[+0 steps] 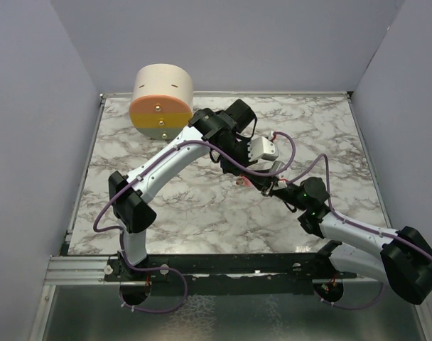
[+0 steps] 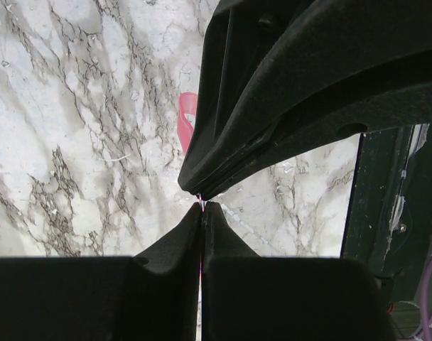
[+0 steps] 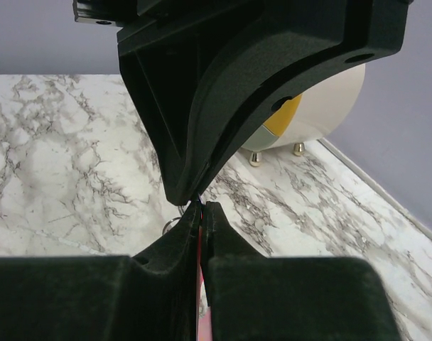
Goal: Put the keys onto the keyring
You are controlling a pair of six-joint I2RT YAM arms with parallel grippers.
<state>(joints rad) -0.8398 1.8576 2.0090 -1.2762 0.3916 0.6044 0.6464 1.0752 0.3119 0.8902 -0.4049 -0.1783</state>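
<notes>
My two grippers meet tip to tip above the middle of the marble table (image 1: 166, 206). My left gripper (image 2: 202, 206) is shut, with only a thin red-pink sliver showing between its pads; this looks like the tiny red key, almost wholly hidden. My right gripper (image 3: 202, 206) is shut on the keyring. Its thin metal ring (image 3: 170, 222) shows beside the fingertips and a red-pink edge runs down the jaw gap. The pink strip (image 2: 188, 117) curls out beside the right gripper's fingers. In the top view a pink bit (image 1: 244, 182) shows beside the left gripper (image 1: 258, 177) and the right gripper (image 1: 273, 190).
A cream drum with an orange and yellow face on small gold feet (image 1: 161, 99) stands at the back left, and it also shows in the right wrist view (image 3: 322, 106). Grey walls close in three sides. A metal rail (image 1: 202, 266) runs along the front edge.
</notes>
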